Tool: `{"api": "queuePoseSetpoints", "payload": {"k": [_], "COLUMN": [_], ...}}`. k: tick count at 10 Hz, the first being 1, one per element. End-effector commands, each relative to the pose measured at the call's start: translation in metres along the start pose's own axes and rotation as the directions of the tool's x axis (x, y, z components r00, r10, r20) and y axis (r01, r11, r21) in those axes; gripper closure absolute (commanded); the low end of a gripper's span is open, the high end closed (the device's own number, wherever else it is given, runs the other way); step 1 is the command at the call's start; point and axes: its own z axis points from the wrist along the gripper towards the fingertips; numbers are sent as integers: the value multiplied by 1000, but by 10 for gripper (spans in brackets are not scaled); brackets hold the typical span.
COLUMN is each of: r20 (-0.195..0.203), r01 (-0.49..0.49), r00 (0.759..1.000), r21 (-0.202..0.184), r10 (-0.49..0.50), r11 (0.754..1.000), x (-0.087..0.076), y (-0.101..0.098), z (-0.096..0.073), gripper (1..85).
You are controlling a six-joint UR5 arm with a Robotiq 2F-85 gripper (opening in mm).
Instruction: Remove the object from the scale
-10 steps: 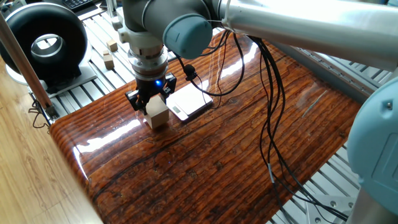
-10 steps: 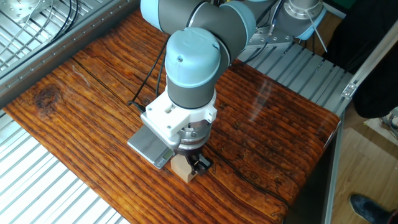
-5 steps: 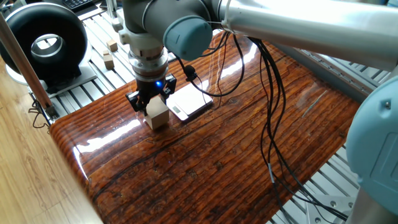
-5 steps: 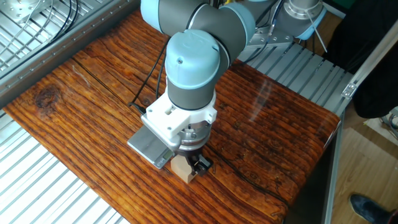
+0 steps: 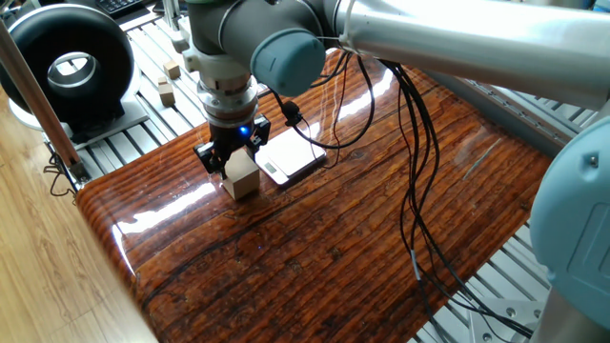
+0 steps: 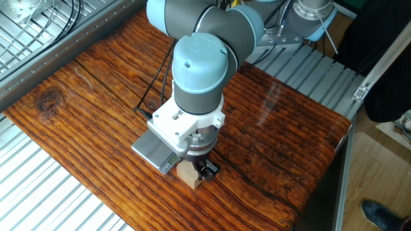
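Observation:
The pale wooden block (image 5: pixel 242 177) stands upright on the brown wooden table, just left of the scale (image 5: pixel 295 155), a thin silver plate with a dark display strip. In the other fixed view the block (image 6: pixel 188 174) sits off the near corner of the scale (image 6: pixel 151 149). My gripper (image 5: pixel 232 152) points straight down over the block's top, with a finger on each side and a little gap to the block. The wrist hides most of the gripper in the other fixed view (image 6: pixel 200 167).
Two small wooden cubes (image 5: pixel 172 70) (image 5: pixel 166 93) lie on the slatted metal frame at the back left, beside a black ring-shaped device (image 5: pixel 67 62). Black cables (image 5: pixel 412 181) hang from the arm across the table. A wooden post (image 5: pixel 38 90) stands at the left.
The arm has barely moved, and the block has stayed in place on the table.

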Motion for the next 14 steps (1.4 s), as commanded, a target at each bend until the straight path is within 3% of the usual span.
{"api": "queuePoseSetpoints", "payload": {"k": [1, 14], "r20": [-2, -3], "r01": [3, 21], "r00": [1000, 1000], "r21": [-17, -14], "r10": [-3, -21], "r11": [1000, 1000], "x": [0, 2], "y": [3, -3], "z": [0, 6], "gripper": [307, 253]}}
